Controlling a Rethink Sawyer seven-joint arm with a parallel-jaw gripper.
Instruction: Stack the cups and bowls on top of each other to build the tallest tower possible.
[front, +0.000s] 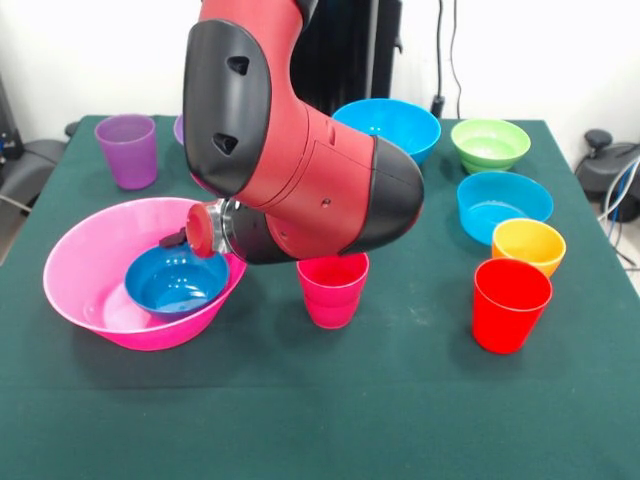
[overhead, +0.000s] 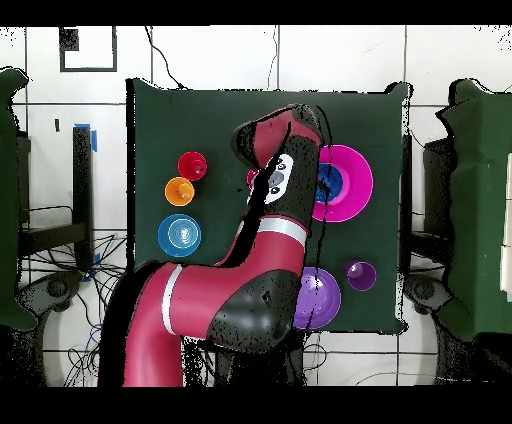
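The gripper (front: 190, 238) hangs just over the pink bowl's (front: 85, 262) rim, most of it hidden behind the arm's wrist, so I cannot tell whether the jaws are clenched, released or grasping anything. Directly under it sits the dark blue bowl (front: 176, 283), inside the pink bowl and resting against the wall on the gripper's side rather than at the centre.

The step in hand looks like seating this bowl in the pink one. To do it well, the bowl should settle flat on the pink floor before any lift. The lift should go straight up, so the rim is not dragged and the pink bowl is not nudged. Centring the bowl would give later pieces a level base.

The dark blue bowl's mouth points up. Being round, it has no long axis across the table, and its axis of symmetry stands near vertical, perhaps leaning slightly.

The magenta cup (front: 333, 288) stands near the gripper, on the side away from the pink bowl, and the red cup (front: 511, 305) is well beyond it. The purple cup (front: 127, 150) stands behind the pink bowl, well apart.
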